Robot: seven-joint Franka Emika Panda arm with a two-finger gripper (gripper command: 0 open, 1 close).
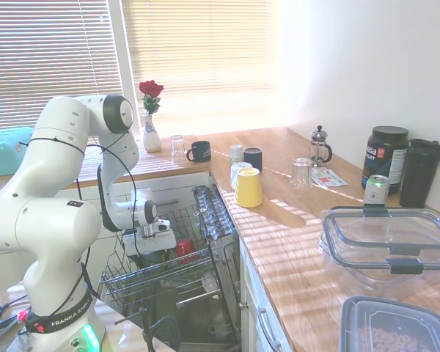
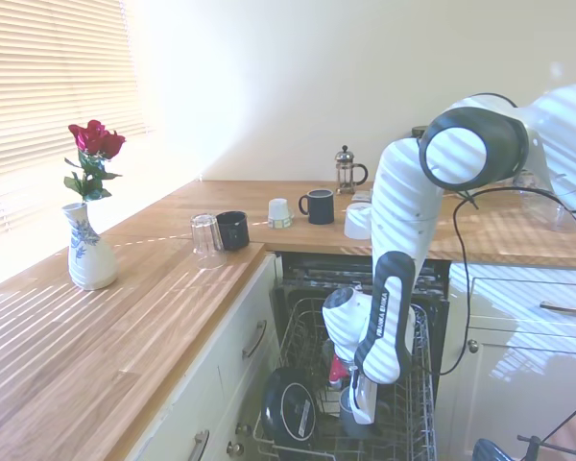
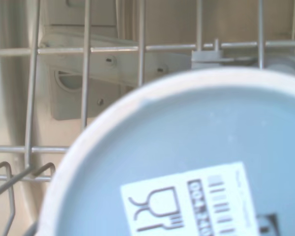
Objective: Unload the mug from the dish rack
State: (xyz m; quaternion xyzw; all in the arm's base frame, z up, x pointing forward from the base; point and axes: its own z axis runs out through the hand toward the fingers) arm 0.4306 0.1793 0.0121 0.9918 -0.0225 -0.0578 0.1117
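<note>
Mug (image 3: 187, 162) sits upside down in the dish rack (image 1: 161, 271); its blue-grey base with a white food-safe sticker (image 3: 196, 206) fills the wrist view, so it is close under the gripper (image 2: 360, 408). Only one outside view shows part of the mug itself, since the arm hides it in the other. Can't tell how far the fingers are spread or whether they hold anything. My read: still the reach/grasp step. Come straight down, close across the wall, lift vertically to clear the tines and the red cup (image 1: 185, 248) just beside.

Grey-blue mug (image 3: 187, 162) upside down in wire dish rack (image 1: 143, 275).
</note>
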